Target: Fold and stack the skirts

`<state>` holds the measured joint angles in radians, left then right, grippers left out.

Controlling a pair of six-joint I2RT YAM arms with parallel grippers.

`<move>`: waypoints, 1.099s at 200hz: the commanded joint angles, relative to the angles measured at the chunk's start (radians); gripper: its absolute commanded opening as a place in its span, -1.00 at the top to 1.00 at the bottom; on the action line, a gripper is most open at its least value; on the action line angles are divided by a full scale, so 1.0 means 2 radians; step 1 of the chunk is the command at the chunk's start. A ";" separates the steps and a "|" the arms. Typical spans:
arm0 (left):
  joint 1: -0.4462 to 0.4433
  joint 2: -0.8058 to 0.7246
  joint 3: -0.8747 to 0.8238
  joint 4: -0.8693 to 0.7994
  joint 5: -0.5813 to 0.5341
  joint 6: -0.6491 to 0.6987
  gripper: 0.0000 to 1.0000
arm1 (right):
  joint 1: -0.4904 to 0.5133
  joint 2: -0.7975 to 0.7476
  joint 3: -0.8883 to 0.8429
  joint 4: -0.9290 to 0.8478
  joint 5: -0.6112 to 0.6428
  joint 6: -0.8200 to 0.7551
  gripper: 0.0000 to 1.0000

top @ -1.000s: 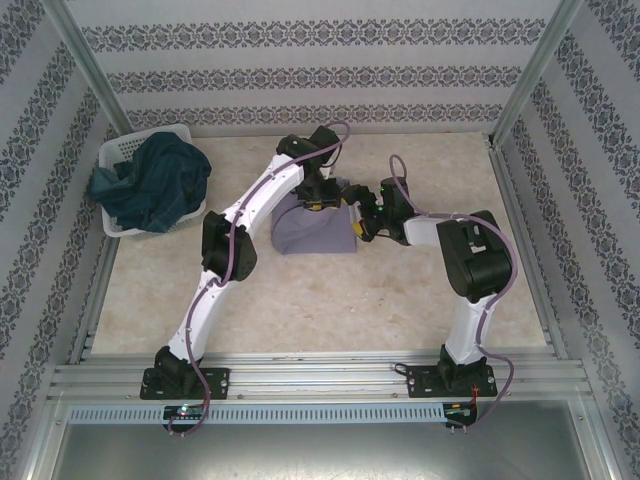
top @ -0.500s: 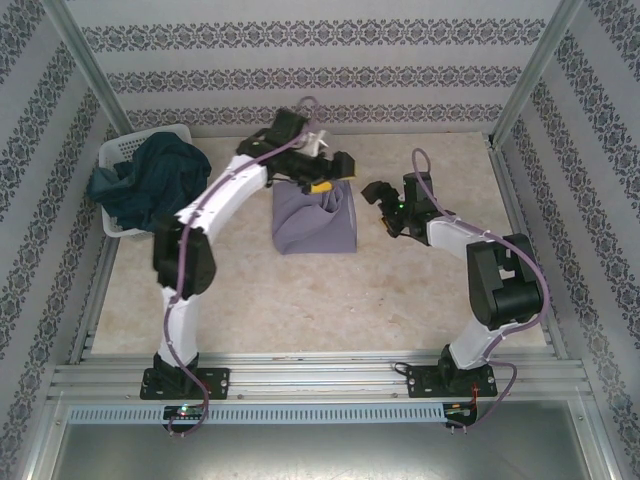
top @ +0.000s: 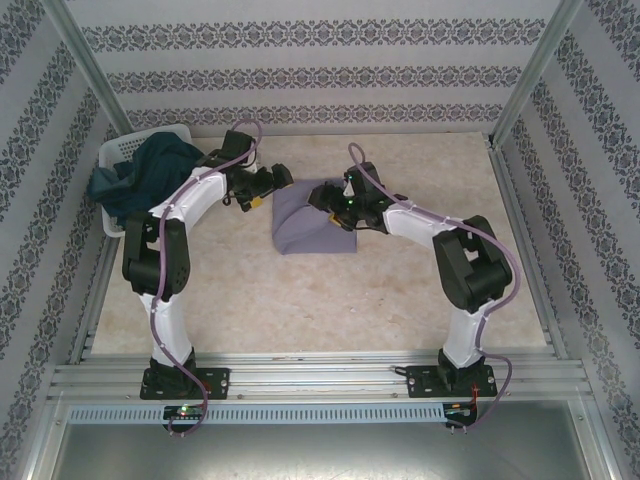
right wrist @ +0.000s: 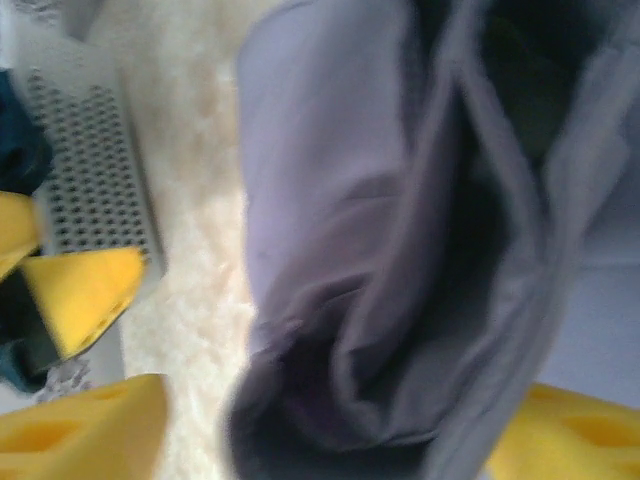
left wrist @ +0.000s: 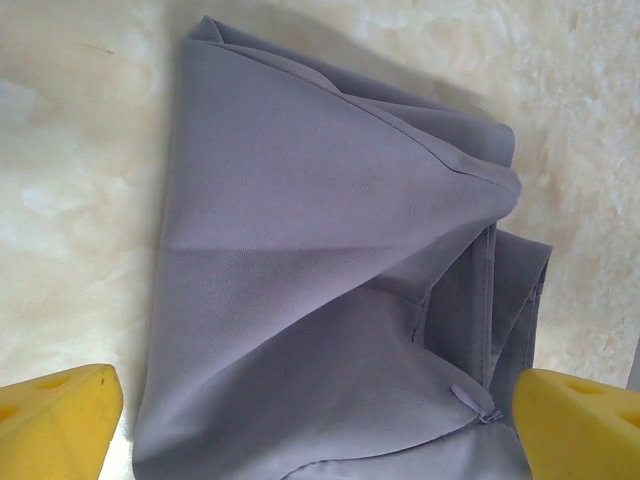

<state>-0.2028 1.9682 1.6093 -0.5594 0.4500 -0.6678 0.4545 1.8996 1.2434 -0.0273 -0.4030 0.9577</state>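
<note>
A folded light grey-lavender skirt lies on the table's middle. In the left wrist view this skirt is spread below my left gripper, whose yellow fingertips stand wide apart and hold nothing. Seen from above, my left gripper hovers just left of the skirt's far left corner. My right gripper is at the skirt's far right corner. Its yellow pads stand apart with a bunched fold of the skirt between them. A dark teal skirt spills out of the basket.
The white mesh basket stands at the far left corner, close to my left arm's elbow; it also shows in the right wrist view as a basket wall. Metal frame posts and patterned walls enclose the table. Bare tabletop lies in front of the skirt.
My left gripper opened, let go of the grey skirt and swung left toward the basket. My right gripper pulled away, then came back onto the skirt's far right corner, its jaws narrowing.
</note>
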 commanded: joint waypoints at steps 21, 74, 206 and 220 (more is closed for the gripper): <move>-0.006 0.018 0.033 -0.008 0.058 0.059 -1.00 | -0.033 0.010 -0.046 -0.066 0.070 -0.009 0.35; -0.058 0.150 0.216 -0.094 0.112 0.159 -1.00 | -0.057 0.036 -0.033 -0.104 0.063 -0.066 0.71; -0.092 0.087 -0.104 0.231 0.112 -0.089 -1.00 | -0.099 0.079 0.119 -0.222 -0.047 -0.187 0.48; -0.109 0.047 -0.156 0.288 0.120 -0.140 -1.00 | -0.095 0.105 0.149 -0.218 -0.079 -0.193 0.54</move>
<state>-0.3691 2.1292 1.4796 -0.1905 0.6441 -0.7002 0.2531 2.0315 1.4551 -0.4198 -0.4534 0.6285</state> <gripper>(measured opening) 0.998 0.245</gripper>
